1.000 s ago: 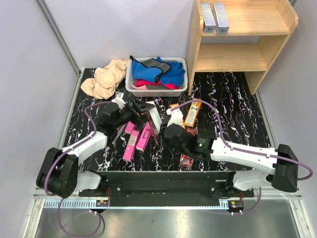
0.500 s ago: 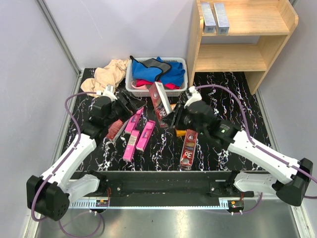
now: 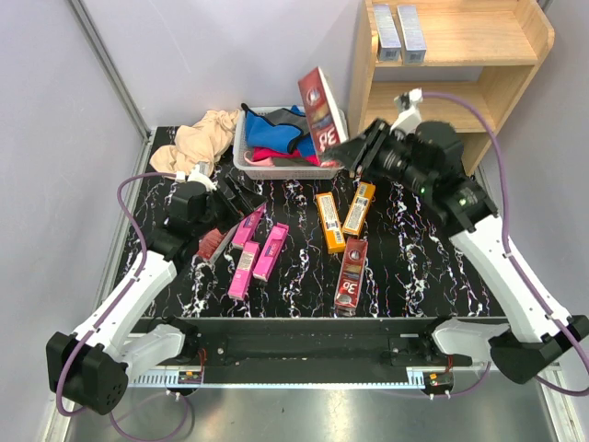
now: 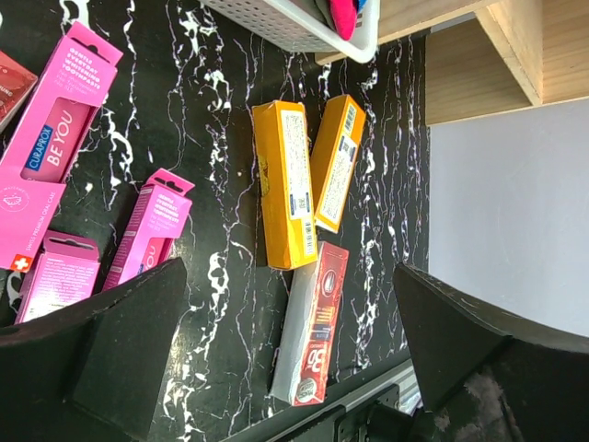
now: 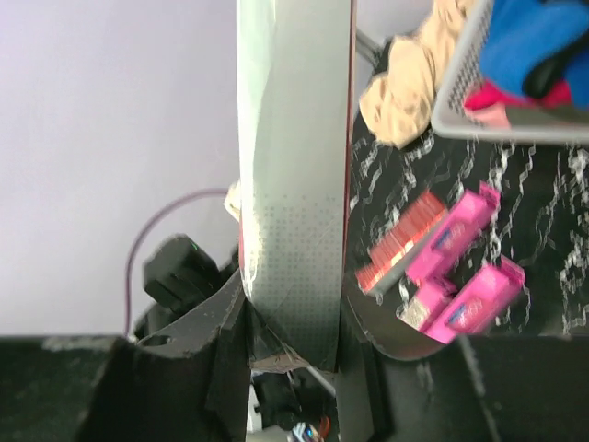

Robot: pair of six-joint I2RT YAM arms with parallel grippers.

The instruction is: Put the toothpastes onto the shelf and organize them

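Right arm [image 3: 488, 244] aloft near shelf [image 3: 504, 85], red toothpaste box [image 3: 318, 110] in gripper [image 3: 350, 153].

We call this a robot lab test cell, not a home or shop. Plain pale panel walls [image 3: 230, 55] on aluminium profile rails [image 3: 112, 69] box in a black marble-pattern tabletop [image 3: 433, 193]. Two white arms, left arm [image 3: 138, 285] and right arm [image 3: 502, 253], are bolted to a black base bar [image 3: 304, 333] at the near edge, with purple cables [image 3: 460, 96] looping off them. Props look staged: a small wooden shelf [image 3: 433, 109], a white basket [image 3: 241, 152] of cloths [image 3: 276, 133], and toothpaste boxes [image 3: 329, 221] scattered flat.
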